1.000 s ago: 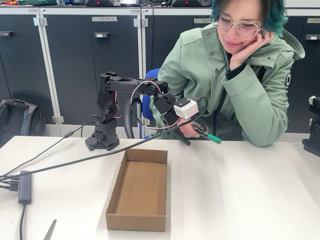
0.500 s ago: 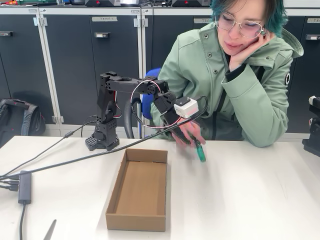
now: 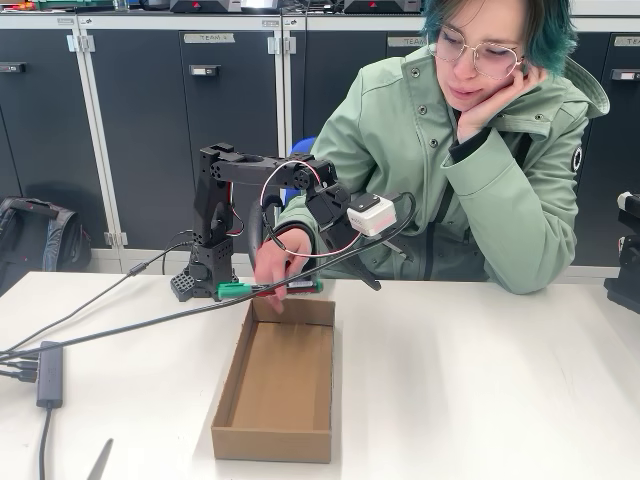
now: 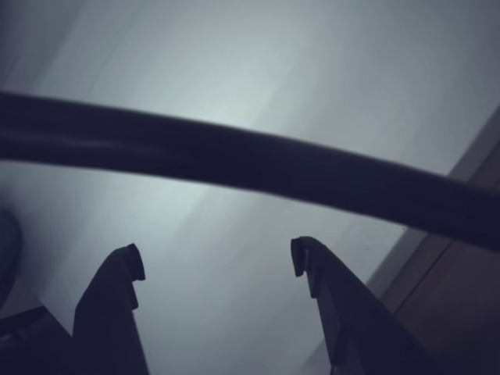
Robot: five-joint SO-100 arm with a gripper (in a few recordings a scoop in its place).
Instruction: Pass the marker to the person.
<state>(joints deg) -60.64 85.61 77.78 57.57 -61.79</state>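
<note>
Fixed view: the person [image 3: 470,150] holds the marker [image 3: 262,289] level in a hand [image 3: 275,262], just above the far rim of the cardboard box [image 3: 275,385] on the white worktop [image 3: 480,380].
The tool [image 3: 372,280] hangs beside it, right of the hand, apart from the marker.

Wrist view: the tool [image 4: 219,266] is spread wide with nothing between its fingers [image 4: 117,289]; a dark cable [image 4: 250,164] crosses above them.

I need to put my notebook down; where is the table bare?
Bare: the white table right of the open cardboard box. Crowded: behind the box, with the black arm's open gripper, the person's hand holding the green-capped marker, and cables left.
</note>
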